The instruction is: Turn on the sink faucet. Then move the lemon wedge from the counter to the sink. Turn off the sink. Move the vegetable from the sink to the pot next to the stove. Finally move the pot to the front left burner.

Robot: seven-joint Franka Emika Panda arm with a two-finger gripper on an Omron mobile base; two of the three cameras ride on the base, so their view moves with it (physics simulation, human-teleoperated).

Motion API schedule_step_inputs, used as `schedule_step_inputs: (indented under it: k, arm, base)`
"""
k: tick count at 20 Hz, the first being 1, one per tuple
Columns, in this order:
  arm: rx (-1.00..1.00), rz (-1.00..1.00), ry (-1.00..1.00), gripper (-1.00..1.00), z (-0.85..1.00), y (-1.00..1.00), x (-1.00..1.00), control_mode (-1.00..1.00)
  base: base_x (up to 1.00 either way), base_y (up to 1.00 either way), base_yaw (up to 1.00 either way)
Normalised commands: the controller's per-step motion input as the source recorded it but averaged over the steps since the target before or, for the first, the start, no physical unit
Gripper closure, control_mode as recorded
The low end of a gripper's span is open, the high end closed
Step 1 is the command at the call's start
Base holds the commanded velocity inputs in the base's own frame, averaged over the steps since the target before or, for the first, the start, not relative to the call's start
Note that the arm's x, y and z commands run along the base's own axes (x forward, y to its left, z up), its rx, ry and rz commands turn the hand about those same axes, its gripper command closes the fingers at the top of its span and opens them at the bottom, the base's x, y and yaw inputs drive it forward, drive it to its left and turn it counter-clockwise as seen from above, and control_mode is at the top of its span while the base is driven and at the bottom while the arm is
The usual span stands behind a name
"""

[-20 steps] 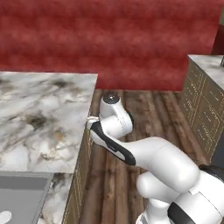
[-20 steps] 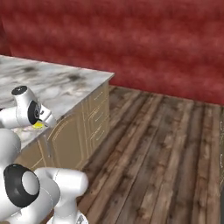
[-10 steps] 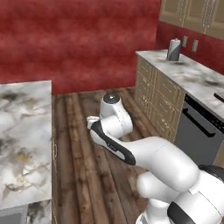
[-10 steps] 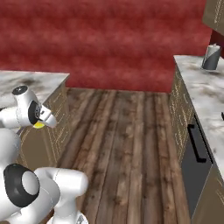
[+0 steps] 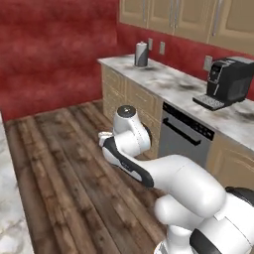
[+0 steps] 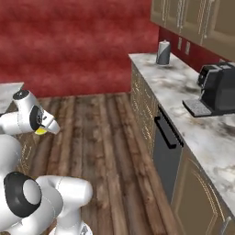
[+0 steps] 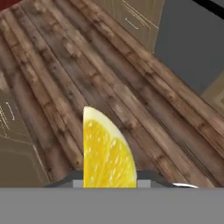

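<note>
- In your hand view the lemon wedge [image 7: 107, 153] stands upright in the middle of the bottom edge, right where the gripper [image 7: 109, 181] tips sit, so it is pinched between the jaws with its pointed end away from the camera.
- The jaws are part-way closed and clamped on the wedge; the finger tips themselves are mostly hidden behind the fruit.
- In your right base view the same wedge shows as a small yellow spot [image 6: 41, 131] at the underside of the hand [image 6: 43, 123], held in the air over the wooden floor [image 6: 105, 137], clear of any surface.
- In your left base view the hand is hidden behind the arm's own wrist, so you cannot see the wedge there.
- A marble counter [image 5: 173, 87] runs along the right wall, carrying a black coffee machine [image 5: 225, 82] and a grey cylinder [image 5: 141, 53] near its far end; a dark dishwasher front [image 5: 183, 141] sits under it.
- No brand, label or writing can be read anywhere.
- Against half a second ago, the whole picture has swung: the island counter has slid almost out at the left, and the right-hand counter with the coffee machine has come into view. That is the base turning, not the things moving.
- The arm's pose and its hold on the wedge look the same as before.
</note>
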Motion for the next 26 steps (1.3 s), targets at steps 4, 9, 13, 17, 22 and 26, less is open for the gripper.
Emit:
schedule_step_inputs:
  k: [4, 9, 13, 17, 22, 26]
  arm:
    - [0.0, 0.0, 0.0, 1.0, 0.0, 0.0, 0.0, 1.0]
    - [0.0, 0.0, 0.0, 1.0, 0.0, 0.0, 0.0, 1.0]
    - [0.0, 0.0, 0.0, 1.0, 0.0, 0.0, 0.0, 1.0]
    - [0.0, 0.0, 0.0, 1.0, 0.0, 0.0, 0.0, 1.0]
    - [0.0, 0.0, 0.0, 1.0, 0.0, 0.0, 0.0, 1.0]
    - [0.0, 0.0, 0.0, 1.0, 0.0, 0.0, 0.0, 1.0]
  base:
    - [-0.04, 0.01, -0.5]
    - [-0.19, -0.01, -0.51]
    - [-0.2, -0.16, -0.48]
    - [-0.15, -0.34, -0.43]
    - [-0.08, -0.45, -0.37]
    - [-0.08, -0.52, -0.33]
